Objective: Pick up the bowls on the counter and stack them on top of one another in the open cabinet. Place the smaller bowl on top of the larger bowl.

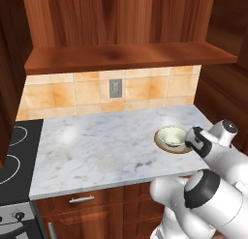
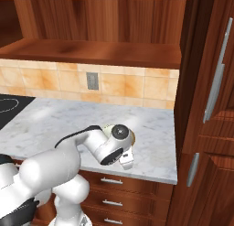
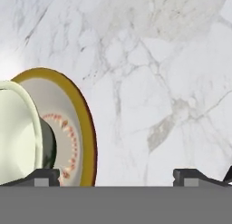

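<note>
The smaller bowl (image 1: pixel 173 135), cream-green and deep, sits inside the larger bowl (image 1: pixel 163 145), a wide tan-rimmed dish, on the marble counter (image 1: pixel 97 146) near its right end. In the hand view the smaller bowl (image 3: pixel 16 132) and the larger bowl (image 3: pixel 84 128) lie at the left. My gripper (image 3: pixel 118 177) hangs open just above the counter (image 3: pixel 149 82), beside the bowls; one fingertip (image 3: pixel 45 175) overlaps the dish's edge and nothing is held. From the right base view my hand (image 2: pixel 116 147) covers most of the larger bowl (image 2: pixel 132 137). The open cabinet shelf (image 1: pixel 126 56) runs above.
A black stovetop (image 1: pixel 12 151) borders the counter's left end. A wall outlet (image 1: pixel 115 88) sits on the tiled backsplash. A tall wooden cabinet with metal handles (image 2: pixel 210 106) stands right of the counter. Drawers (image 1: pixel 82 199) lie below the slab.
</note>
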